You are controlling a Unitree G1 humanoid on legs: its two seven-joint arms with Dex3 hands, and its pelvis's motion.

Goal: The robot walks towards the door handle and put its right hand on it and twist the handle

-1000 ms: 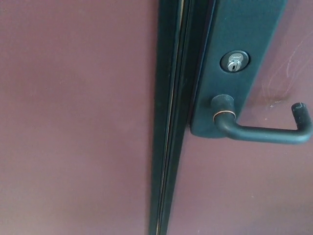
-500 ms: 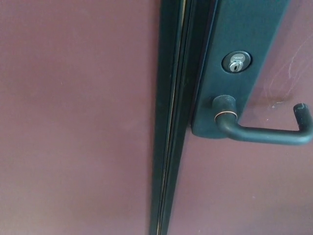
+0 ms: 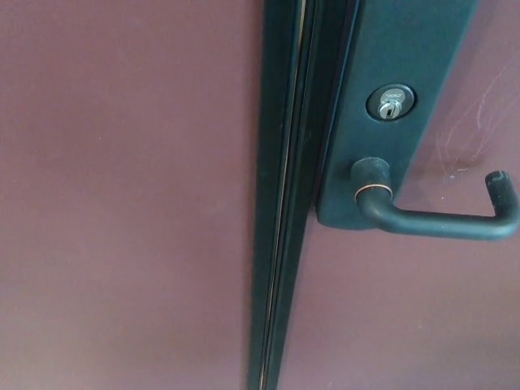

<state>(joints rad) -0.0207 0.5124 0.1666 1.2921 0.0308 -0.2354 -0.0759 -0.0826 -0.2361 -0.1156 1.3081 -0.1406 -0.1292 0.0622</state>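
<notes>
A dark lever door handle (image 3: pixel 439 219) juts from a dark backplate (image 3: pixel 398 106) on the maroon door (image 3: pixel 390 325), at the right of the head view. The lever runs level to the right and its tip (image 3: pixel 499 185) bends back at the picture's edge. A silver keyhole cylinder (image 3: pixel 390 103) sits above the lever's pivot (image 3: pixel 370 175). Neither of my hands shows in the picture, and nothing touches the handle.
A dark vertical door edge with a thin brass strip (image 3: pixel 286 203) runs down the middle, splitting the maroon surface into a left panel (image 3: pixel 122 203) and the right door leaf. Light scratches (image 3: pixel 471 130) mark the door right of the backplate.
The whole picture has drifted by a few pixels and back, so the camera swayed slightly. The handle holds the same level pose and no hand has come into view.
</notes>
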